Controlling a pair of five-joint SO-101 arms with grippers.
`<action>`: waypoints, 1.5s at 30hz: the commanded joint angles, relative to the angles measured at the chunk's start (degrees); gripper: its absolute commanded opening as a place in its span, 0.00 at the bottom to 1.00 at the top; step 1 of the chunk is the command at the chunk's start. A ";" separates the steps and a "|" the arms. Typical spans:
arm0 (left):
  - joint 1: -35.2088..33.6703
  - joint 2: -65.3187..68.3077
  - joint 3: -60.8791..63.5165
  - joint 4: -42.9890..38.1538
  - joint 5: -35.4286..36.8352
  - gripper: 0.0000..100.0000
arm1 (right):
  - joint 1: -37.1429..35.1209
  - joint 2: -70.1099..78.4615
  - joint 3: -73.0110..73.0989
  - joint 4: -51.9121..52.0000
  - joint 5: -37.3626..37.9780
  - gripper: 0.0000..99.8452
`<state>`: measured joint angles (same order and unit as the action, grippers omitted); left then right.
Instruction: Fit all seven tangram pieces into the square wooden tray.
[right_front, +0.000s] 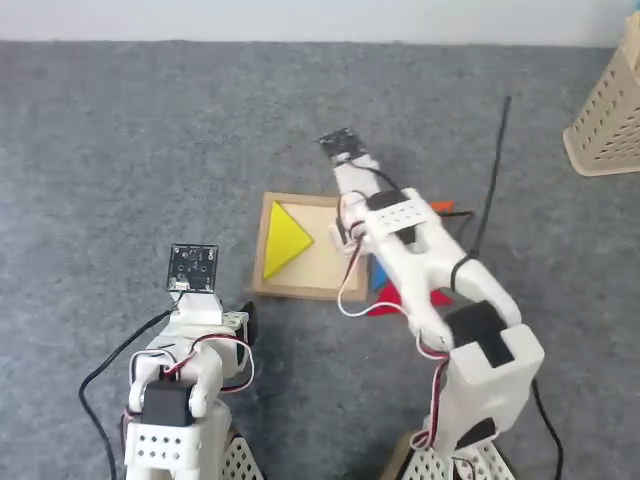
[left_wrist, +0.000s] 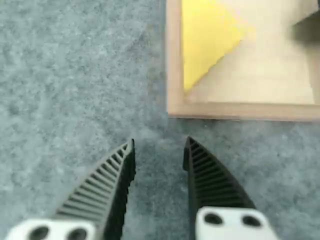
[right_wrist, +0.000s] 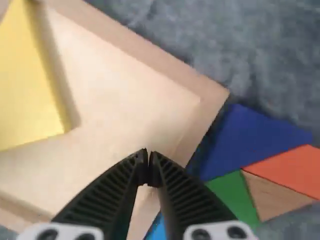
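Square wooden tray (right_front: 300, 292) on a grey carpeted worktop (right_front: 140, 140), between two robot arms.
A large yellow triangle (right_front: 285, 240) lies flat in the tray's left half. A blue piece (right_wrist: 245, 140), orange piece (right_wrist: 287, 170) and green piece (right_wrist: 232, 192) cluster just right of the tray. The right gripper (right_wrist: 148, 155) is over the tray's right side, jaws closed and empty. The left gripper (left_wrist: 159, 147) is near the tray's near rim, jaws parted.

Triangle (right_front: 285, 238) in tray (right_front: 300, 291); other pieces (right_wrist: 245, 140) beside tray
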<state>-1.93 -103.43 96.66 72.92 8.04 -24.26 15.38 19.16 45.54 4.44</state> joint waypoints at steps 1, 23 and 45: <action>-0.18 -1.14 -0.13 -0.35 0.44 0.15 | 6.20 -0.40 -3.78 0.48 1.41 0.04; -0.18 -1.14 -0.13 -0.35 0.44 0.15 | 6.81 -16.40 -5.54 17.98 1.67 0.04; -0.18 -1.14 -0.13 -0.35 0.44 0.15 | 10.51 -24.13 11.43 20.18 5.80 0.17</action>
<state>-1.85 -103.43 96.66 72.92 8.04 -14.33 -5.27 31.03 66.73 11.74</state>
